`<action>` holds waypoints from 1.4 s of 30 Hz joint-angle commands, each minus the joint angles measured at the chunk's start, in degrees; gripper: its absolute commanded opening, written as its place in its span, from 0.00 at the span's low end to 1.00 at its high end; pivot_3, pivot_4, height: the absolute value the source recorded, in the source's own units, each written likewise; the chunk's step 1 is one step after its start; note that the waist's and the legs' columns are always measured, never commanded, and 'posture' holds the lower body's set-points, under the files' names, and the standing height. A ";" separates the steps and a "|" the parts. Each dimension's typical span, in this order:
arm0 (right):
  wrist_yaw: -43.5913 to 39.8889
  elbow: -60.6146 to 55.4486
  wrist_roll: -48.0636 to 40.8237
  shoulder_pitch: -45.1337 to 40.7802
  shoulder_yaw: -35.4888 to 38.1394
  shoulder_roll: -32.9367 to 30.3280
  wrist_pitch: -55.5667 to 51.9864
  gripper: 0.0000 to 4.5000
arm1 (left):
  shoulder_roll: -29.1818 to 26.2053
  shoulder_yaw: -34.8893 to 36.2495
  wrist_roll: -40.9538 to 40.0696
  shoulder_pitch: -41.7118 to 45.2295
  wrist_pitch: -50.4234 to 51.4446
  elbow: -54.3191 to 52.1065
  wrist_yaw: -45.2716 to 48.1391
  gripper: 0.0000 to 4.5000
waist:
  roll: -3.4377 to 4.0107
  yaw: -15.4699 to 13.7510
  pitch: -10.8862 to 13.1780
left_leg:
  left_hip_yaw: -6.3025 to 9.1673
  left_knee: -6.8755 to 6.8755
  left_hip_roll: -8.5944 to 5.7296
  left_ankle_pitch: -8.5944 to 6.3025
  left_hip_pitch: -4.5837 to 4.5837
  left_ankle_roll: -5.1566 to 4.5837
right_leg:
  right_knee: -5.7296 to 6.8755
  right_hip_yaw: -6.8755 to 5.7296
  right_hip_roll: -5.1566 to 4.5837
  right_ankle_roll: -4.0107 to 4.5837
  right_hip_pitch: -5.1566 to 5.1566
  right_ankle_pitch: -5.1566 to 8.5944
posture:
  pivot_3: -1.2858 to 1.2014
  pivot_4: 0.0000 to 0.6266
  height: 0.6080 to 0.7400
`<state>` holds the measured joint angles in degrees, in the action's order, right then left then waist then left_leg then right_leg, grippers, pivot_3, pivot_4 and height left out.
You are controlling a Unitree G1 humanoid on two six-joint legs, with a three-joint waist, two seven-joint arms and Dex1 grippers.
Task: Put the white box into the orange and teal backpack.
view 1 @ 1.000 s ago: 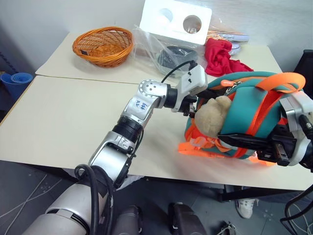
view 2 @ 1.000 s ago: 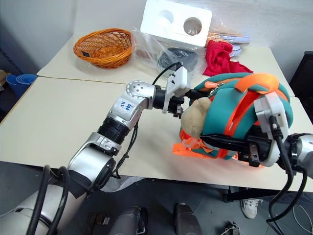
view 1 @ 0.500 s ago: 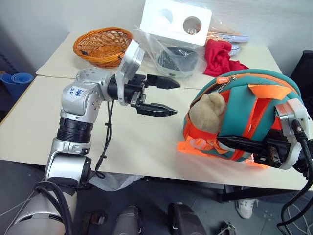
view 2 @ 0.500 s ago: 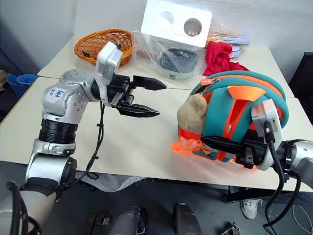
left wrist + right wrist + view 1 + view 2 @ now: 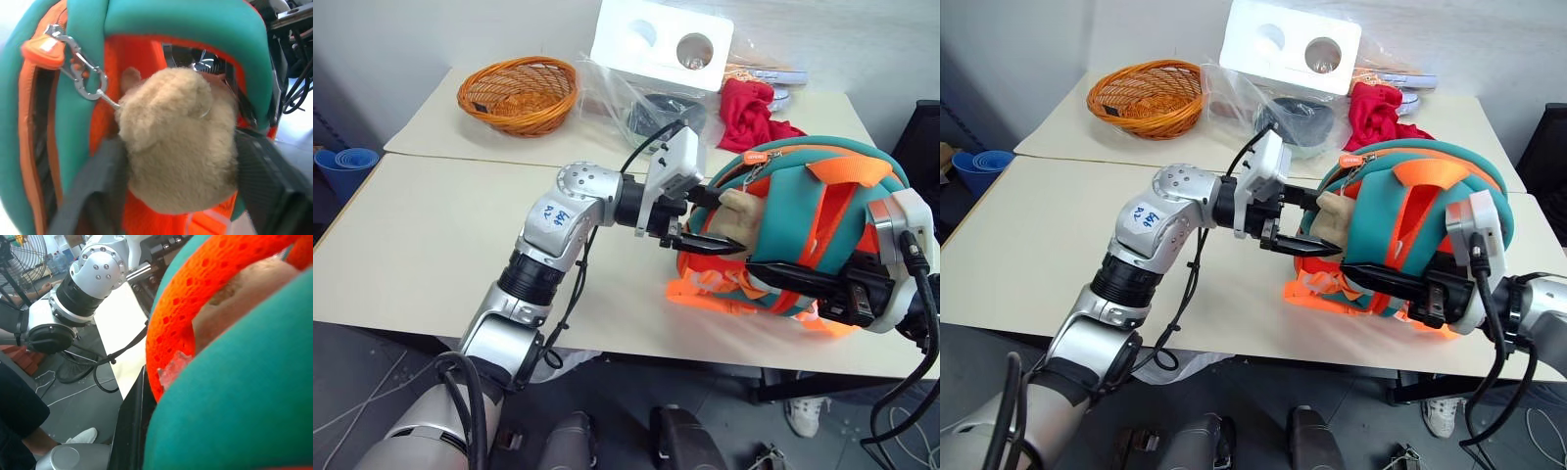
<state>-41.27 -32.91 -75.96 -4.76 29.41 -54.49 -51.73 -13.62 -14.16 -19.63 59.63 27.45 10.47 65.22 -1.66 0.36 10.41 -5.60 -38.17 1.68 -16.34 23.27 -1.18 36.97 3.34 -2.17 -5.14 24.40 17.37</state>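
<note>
At counter's right edge, orange and teal backpack (image 5: 808, 230) lies on its side, right tool (image 5: 783, 276) clamped on it. Left tool (image 5: 708, 219), nearer its opening, straddles plush toy (image 5: 742, 211), fingers apart. White box at the back.

Two beige tables (image 5: 431, 235) pushed together — grey floor (image 5: 352, 392), pale wall (image 5: 411, 29) behind.

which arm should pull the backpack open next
Left. Its gripper sits at the backpack front, jaws on either side of the plush toy, close to the zipper pull. The right gripper is shut on the backpack's straps, steadying it.
</note>
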 commanded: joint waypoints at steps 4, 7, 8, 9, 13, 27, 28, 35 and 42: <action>0.68 -1.69 -0.55 1.88 2.84 0.79 2.11 0.00 | -2.03 1.84 0.46 2.33 -2.32 3.37 1.28 0.28 | 0.00 -0.13 0.00 | 0.00 -0.01 -0.02 0.00 0.01 0.00 | 0.00 -0.01 -0.02 0.00 0.00 0.00 | 0.52 0.24 1.00; -0.42 -0.66 0.10 4.06 4.85 0.56 2.05 0.00 | -6.47 5.07 -2.42 6.36 -1.62 6.78 7.62 0.18 | -0.01 -0.05 0.01 | -0.01 -0.01 -0.01 0.00 0.01 0.00 | 0.00 -0.02 -0.01 0.00 0.00 0.00 | 0.52 0.24 1.00; -0.66 -0.43 0.18 4.59 5.33 0.51 2.08 0.00 | -7.82 5.81 -3.50 7.45 -1.37 7.76 9.91 0.16 | 0.00 0.13 0.01 | 0.00 -0.01 0.01 0.00 0.03 0.00 | 0.01 -0.03 0.03 0.00 0.02 0.00 | 0.52 0.24 1.00; -0.98 0.00 0.25 5.29 6.05 0.52 2.08 0.00 | -9.82 6.88 -4.60 9.34 -0.50 9.90 12.55 0.15 | 0.01 0.39 0.01 | -0.04 0.00 0.03 0.00 0.02 0.00 | 0.01 0.00 0.08 0.00 0.04 0.00 | 0.52 0.24 1.00; -1.75 2.00 2.96 7.41 7.59 1.09 3.07 0.00 | -15.71 6.19 -0.25 13.46 -7.67 20.82 18.28 0.15 | 0.01 1.12 0.01 | -0.02 0.02 0.03 0.00 0.01 0.00 | 0.02 -0.05 0.22 0.04 0.04 0.02 | 0.52 0.24 1.00; -0.64 4.28 4.53 5.98 5.96 2.50 4.62 0.00 | -7.78 -7.73 24.88 -1.49 -41.38 27.39 1.57 0.15 | 0.01 0.12 0.00 | -0.08 -0.02 -0.05 -0.07 0.04 -0.10 | 0.00 0.01 -0.11 0.01 0.03 0.01 | 0.52 0.24 1.00; -0.29 4.46 4.94 5.24 5.49 2.60 4.86 0.00 | -6.15 -8.04 25.44 -2.30 -41.63 27.07 -0.03 0.15 | 0.02 -0.10 0.00 | -0.10 -0.02 -0.05 -0.08 0.03 -0.12 | -0.01 0.02 -0.12 0.00 0.03 0.00 | 0.52 0.24 1.00; 3.93 3.87 7.28 -0.81 1.89 4.46 6.19 0.00 | -0.48 -5.37 25.41 -3.51 -38.19 26.60 -7.29 0.15 | 0.02 -0.45 0.00 | -0.10 -0.05 -0.06 -0.08 0.03 -0.12 | 0.04 0.00 -0.11 0.00 0.03 0.00 | 0.52 0.24 1.00; -2.29 6.10 12.39 5.52 8.21 -1.43 4.40 0.33 | -9.08 4.17 13.34 -3.83 -21.28 22.08 4.40 0.47 | 0.04 -0.10 -0.01 | -0.12 -0.02 0.02 -0.07 0.03 -0.11 | 0.06 -0.02 -0.04 0.00 0.07 0.00 | 0.52 0.24 1.00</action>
<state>-40.09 -27.14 -64.76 -0.51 32.02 -53.57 -47.27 -19.73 -13.36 -2.85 55.66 2.29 35.21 66.38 -1.63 0.25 10.40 -5.72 -38.17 1.69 -16.41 23.30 -1.28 37.03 3.31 -2.21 -5.13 24.47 17.37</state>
